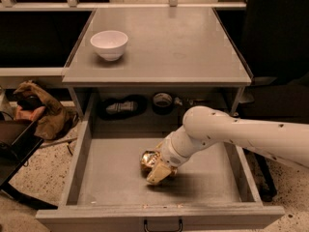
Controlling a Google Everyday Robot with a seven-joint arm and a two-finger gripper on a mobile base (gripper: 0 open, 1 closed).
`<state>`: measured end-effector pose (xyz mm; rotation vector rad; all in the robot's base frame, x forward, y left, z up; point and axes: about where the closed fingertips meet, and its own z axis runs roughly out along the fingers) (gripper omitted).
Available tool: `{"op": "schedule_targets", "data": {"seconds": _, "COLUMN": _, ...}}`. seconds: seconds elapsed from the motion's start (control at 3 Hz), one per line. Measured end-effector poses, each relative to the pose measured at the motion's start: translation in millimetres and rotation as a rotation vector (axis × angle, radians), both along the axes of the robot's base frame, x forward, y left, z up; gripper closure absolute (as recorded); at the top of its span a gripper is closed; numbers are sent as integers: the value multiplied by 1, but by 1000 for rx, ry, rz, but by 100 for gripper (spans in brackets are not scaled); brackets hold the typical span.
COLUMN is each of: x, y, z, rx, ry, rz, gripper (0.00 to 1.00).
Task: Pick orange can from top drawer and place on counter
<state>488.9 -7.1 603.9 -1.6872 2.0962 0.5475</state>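
The orange can (148,159) is a shiny, wrinkly gold-orange can lying on the floor of the open top drawer (77,168), near its middle. My gripper (157,168) reaches down into the drawer from the right on a white arm, and its pale fingers (160,173) sit around the can's right and front side. The can is partly hidden by the fingers. The counter (178,47) is the flat grey tabletop above the drawer.
A white bowl (109,44) stands on the counter's left side. A dark tape roll (162,100) and a black object (120,107) lie at the back under the counter. Brown cloth (41,110) and a dark tray (14,144) sit on the floor at left.
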Motion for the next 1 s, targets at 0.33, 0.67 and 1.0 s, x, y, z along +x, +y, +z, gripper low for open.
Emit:
{"op": "schedule_targets", "data": {"seconds": 0.33, "x": 8, "y": -6, "z": 16, "rx": 5, "ry": -2, "rz": -3, "gripper": 65}}
{"op": "schedule_targets", "data": {"seconds": 0.67, "x": 33, "y": -11, "z": 57, "rx": 34, "ry": -4, "rz": 21, "gripper": 88}}
{"op": "schedule_targets", "data": {"seconds": 1.0, "x": 67, "y": -9, "z": 101, "rx": 66, "ry": -8, "rz": 84, "gripper": 100}}
